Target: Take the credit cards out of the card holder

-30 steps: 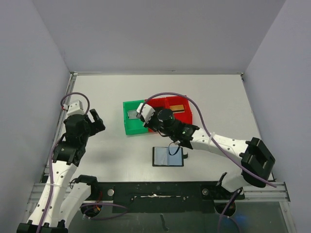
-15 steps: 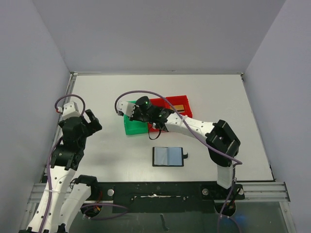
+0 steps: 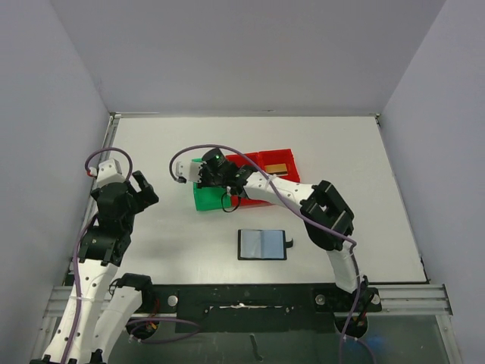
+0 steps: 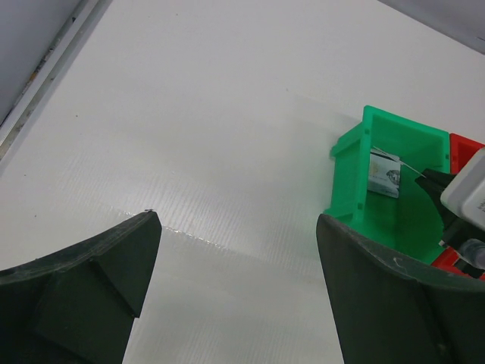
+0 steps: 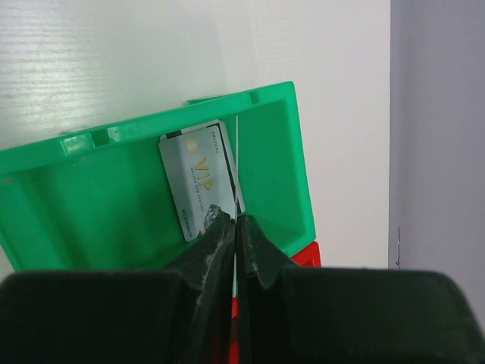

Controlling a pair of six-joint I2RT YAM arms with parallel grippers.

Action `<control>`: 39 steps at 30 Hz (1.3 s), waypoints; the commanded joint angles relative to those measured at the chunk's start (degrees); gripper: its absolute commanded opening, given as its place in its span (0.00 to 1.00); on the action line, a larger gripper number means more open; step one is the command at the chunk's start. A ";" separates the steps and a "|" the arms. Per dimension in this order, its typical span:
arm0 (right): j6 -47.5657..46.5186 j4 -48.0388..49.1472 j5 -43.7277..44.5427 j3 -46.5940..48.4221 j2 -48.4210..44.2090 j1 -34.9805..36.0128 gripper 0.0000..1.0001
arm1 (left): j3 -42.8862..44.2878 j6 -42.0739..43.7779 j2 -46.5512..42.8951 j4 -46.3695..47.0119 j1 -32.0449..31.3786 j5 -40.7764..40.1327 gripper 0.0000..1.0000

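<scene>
Evidently to drop it beside the silvery-grey card [image 5: 198,182] in the green bin [image 5: 227,97], at eleven o'clock from the open card holder [image 3: 262,244] on the table [image 3: 341,152], the right pincer [image 5: 236,224] clenches a thin card [image 5: 236,152] edge-on above it, the left pincer [image 4: 236,224] hanging released at nine o'clock.

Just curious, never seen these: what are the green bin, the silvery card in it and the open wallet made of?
The green bin looks like moulded plastic: even colour, soft sheen, rounded rim. The silvery card seems thin plastic with a metallic finish and gold VIP lettering. The card holder shows glossy grey-blue pockets, perhaps vinyl or coated leather; too small to tell.
</scene>
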 commanded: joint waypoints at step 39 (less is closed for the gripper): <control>-8.12 4.04 2.28 5.49 8.91 -2.29 0.49 | 0.24 0.12 -0.30 3.21 1.24 0.32 0.85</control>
